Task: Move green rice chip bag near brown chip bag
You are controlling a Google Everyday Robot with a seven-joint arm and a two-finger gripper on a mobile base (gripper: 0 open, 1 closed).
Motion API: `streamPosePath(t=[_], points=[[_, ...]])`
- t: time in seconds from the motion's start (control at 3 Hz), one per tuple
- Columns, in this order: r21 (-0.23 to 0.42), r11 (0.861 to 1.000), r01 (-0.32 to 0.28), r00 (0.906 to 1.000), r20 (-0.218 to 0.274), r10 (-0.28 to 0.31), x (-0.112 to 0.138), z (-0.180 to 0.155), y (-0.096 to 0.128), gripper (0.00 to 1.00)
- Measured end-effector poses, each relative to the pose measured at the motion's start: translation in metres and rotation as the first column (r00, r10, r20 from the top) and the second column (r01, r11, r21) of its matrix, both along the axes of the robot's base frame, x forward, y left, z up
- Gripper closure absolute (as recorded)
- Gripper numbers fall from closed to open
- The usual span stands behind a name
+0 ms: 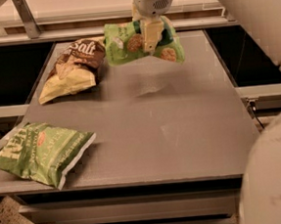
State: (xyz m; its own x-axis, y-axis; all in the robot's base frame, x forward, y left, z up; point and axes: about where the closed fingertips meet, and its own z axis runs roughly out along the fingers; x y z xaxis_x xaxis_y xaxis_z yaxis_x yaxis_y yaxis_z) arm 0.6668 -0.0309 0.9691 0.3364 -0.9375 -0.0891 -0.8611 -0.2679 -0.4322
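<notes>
at 12 o'clock above the bench (pixel 181 130): jaws clenched on the green rice chip bag (pixel 122 46), lifted off the surface, just beside the brown chip bag (pixel 75 68) at 11 o'clock. duller green bag (pixel 38 152) at 8 o'clock.

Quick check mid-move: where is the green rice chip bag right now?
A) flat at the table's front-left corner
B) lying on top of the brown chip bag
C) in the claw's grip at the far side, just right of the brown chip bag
C: the claw is shut on the green rice chip bag at the far side of the table, just right of the brown chip bag; the front-left corner holds the duller green bag.
</notes>
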Motion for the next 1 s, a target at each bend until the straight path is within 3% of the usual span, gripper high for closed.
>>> streamPosePath(t=[0.67,1.0], points=[[0.045,0.998,-0.046,0.9983,-0.034,0.048,0.053,-0.034,0.036,1.0],[0.072,0.994,-0.076,0.9953,-0.054,0.08,0.063,-0.046,0.051,1.0]])
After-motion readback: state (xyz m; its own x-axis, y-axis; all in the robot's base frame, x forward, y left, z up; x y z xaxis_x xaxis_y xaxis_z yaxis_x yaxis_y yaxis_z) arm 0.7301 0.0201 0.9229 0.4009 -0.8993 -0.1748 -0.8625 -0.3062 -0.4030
